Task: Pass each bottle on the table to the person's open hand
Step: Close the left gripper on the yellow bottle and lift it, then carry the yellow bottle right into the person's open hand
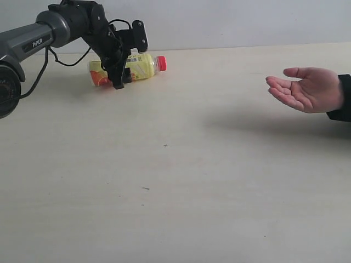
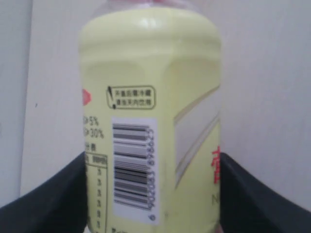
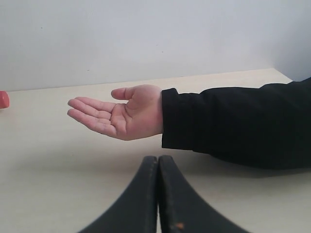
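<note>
The yellow bottle with a red cap lies on its side at the back left of the table. My left gripper is shut on its middle. In the left wrist view both black fingers press the sides of the bottle, whose barcode faces the camera. I cannot tell whether it rests on the table or hangs just above it. The person's open hand waits palm up at the right. My right gripper is shut and empty, facing that hand. The other bottles are out of view.
A black sleeve covers the person's forearm, which reaches in from the right edge. A pale wall runs behind the table. A few dark specks mark the table top.
</note>
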{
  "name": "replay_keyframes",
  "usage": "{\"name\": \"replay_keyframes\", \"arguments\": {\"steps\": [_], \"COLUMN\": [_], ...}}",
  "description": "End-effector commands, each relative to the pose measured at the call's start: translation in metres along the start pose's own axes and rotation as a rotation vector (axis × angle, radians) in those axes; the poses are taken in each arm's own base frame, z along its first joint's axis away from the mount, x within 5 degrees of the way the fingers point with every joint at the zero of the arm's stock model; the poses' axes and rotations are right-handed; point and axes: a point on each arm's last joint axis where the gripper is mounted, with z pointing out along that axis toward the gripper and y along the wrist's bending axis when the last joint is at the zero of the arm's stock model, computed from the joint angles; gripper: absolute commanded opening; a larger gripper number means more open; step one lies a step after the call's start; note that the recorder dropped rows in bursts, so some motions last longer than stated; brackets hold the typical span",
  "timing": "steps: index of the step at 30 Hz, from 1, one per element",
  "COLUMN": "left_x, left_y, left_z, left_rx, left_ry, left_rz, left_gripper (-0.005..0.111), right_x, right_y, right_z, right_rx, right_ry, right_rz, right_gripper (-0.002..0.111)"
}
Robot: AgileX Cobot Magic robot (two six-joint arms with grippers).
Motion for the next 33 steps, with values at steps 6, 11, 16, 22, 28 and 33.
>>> {"name": "replay_keyframes", "arguments": {"steps": [6, 11, 16, 22, 28, 33], "left_x": [-0.005, -0.006, -0.01, -0.014, -0.028, -0.051], "left_y": [-0.002, -0.001, 0.006, 0.01, 0.006, -0.01], "left_z": [-0.001, -0.004, -0.021, -0.046, -0.067, -0.082], "left_rx": [0.01, 0.003, -0.004, 0.024, 0.066, 0.135], "left_ry": [-0.002, -0.005, -0.013, 0.001, 0.013, 0.052], "left_rz": [-0.081, -0.161, -0.217, -0.264, -0.3, -0.312], "left_gripper": [0.0, 0.0, 0.0, 0.0, 0.0, 0.0], "right_x": [0.001, 0.001, 0.001, 0.001, 0.001, 0.001], "right_y": [0.0, 0.0, 0.0, 0.0, 0.0, 0.0], "right_z": [0.0, 0.0, 0.0, 0.0, 0.0, 0.0], "right_rx": [-0.002, -0.002, -0.002, -0.002, -0.002, -0.002], "right_ry": [-0.008, -0.008, -0.008, -0.008, -0.008, -0.008], "right_rz": [-0.004, -0.004, -0.004, -0.004, -0.004, -0.004], "right_gripper": [0.0, 0.0, 0.0, 0.0, 0.0, 0.0]}}
